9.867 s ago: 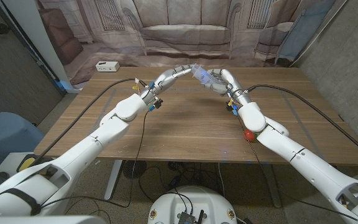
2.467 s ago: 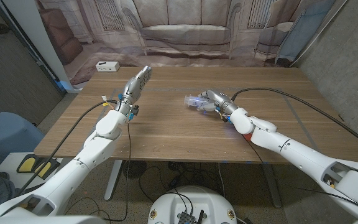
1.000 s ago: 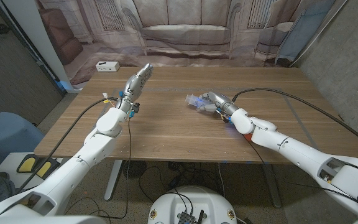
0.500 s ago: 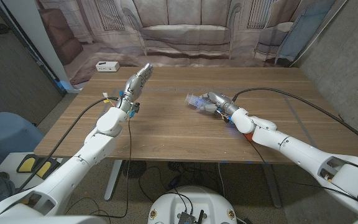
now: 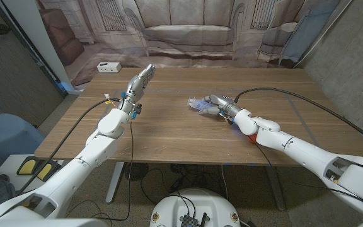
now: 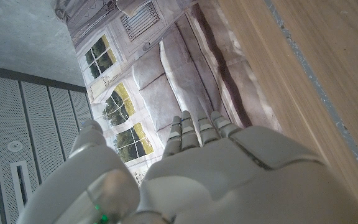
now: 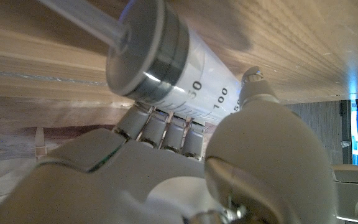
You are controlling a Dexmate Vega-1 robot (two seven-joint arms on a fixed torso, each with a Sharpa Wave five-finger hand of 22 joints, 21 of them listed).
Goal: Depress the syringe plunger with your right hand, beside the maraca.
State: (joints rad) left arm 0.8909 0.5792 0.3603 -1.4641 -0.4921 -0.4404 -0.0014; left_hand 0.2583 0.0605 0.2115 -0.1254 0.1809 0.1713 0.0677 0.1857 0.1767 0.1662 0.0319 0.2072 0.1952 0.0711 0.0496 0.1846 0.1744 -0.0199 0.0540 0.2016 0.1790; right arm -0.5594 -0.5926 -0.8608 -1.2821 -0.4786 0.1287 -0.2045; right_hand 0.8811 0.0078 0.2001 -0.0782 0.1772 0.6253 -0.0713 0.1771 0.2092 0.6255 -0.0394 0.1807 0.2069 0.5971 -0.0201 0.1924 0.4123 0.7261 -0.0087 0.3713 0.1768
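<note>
My right hand (image 5: 220, 106) holds a clear syringe (image 5: 200, 104) low over the middle of the wooden table (image 5: 169, 135), its far end pointing toward the robot's left. In the right wrist view the fingers (image 7: 160, 124) wrap under the graduated barrel (image 7: 179, 62), the thumb (image 7: 257, 84) lies beside it, and the nozzle sticks out from the barrel's tip end. A red maraca (image 5: 252, 137) peeks out from under my right forearm. My left hand (image 5: 140, 79) is raised over the table's left back part, fingers straight, holding nothing (image 6: 229, 174).
A white power strip (image 5: 108, 67) lies at the back left corner. Black cables (image 5: 307, 101) run across the table to both wrists. A printed sofa backdrop (image 5: 188, 31) hangs behind the far edge.
Ten seconds ago both hands held the syringe up at the back. The left hand has since let go and moved left. Over the last second the syringe has dipped slightly.
</note>
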